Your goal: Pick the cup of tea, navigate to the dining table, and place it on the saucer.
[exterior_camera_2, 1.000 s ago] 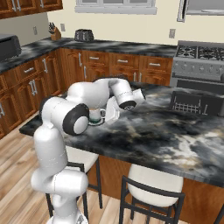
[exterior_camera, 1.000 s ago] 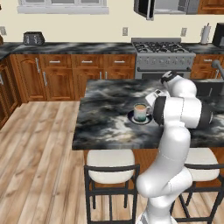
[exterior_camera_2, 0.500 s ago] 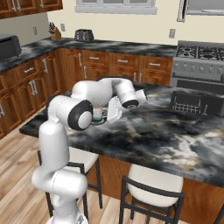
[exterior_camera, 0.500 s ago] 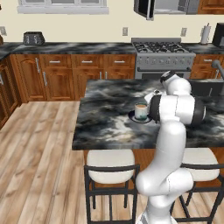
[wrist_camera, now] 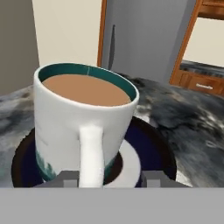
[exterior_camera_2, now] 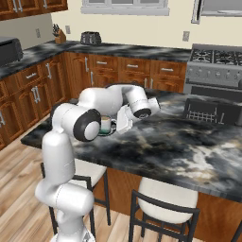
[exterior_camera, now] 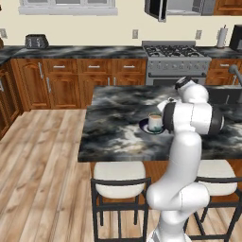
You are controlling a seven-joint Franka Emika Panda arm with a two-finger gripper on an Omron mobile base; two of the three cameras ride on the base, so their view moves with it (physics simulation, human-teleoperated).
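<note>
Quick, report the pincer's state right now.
Pincer: open, its tips on either side of the handle of the cup of tea, which sits on the saucer; holding nothing.

Home kitchen, gas stove (exterior_camera: 176, 51), wood cabinets (exterior_camera: 80, 80)

Hidden and cropped parts around the mug on the marbled worktop

From the hand camera, the gripper (wrist_camera: 106, 178) shows just two dark tip stubs, set wide apart with the mug's handle between them. The white teal-banded cylindrical mug of tea (wrist_camera: 84, 124) covers the middle of the round dark navy dish (wrist_camera: 151, 151). From the right base camera, the white arm hides part of the mug.
</note>
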